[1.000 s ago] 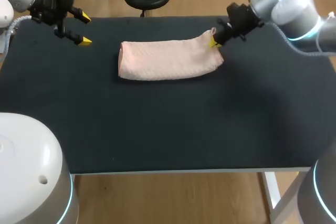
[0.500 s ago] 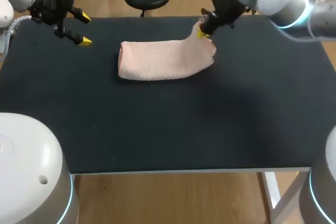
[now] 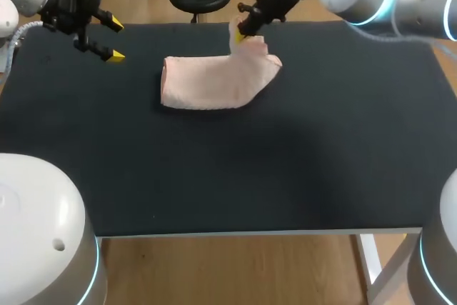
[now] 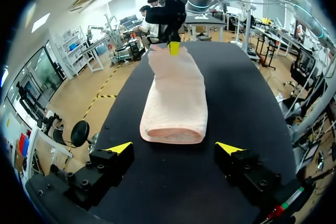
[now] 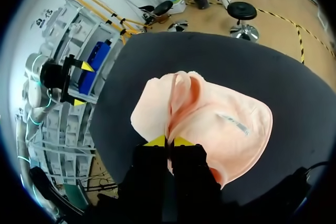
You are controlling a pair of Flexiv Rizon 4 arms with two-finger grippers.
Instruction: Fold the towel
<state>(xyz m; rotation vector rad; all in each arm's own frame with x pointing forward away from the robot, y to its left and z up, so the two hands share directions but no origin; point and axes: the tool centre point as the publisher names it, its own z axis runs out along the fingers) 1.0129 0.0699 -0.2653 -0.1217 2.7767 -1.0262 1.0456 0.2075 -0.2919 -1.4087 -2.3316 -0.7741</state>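
Matte black tabletop (image 3: 285, 169) carries one towel (image 3: 207, 82): pale pink, soft, waffle-textured cloth, folded into a thick oblong with rounded edges. Two grippers show. Right gripper (image 3: 239, 35) is closed on the towel's corner, its fingers pinching the cloth from two sides and holding that end raised, with the rest spread ahead of it. Left gripper (image 3: 117, 41) hangs open, its yellow wedge tips wide apart, the towel lying ahead of it, well apart

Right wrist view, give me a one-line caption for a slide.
Right gripper, jaws shut on one end of the pink towel, lifted over the black table.
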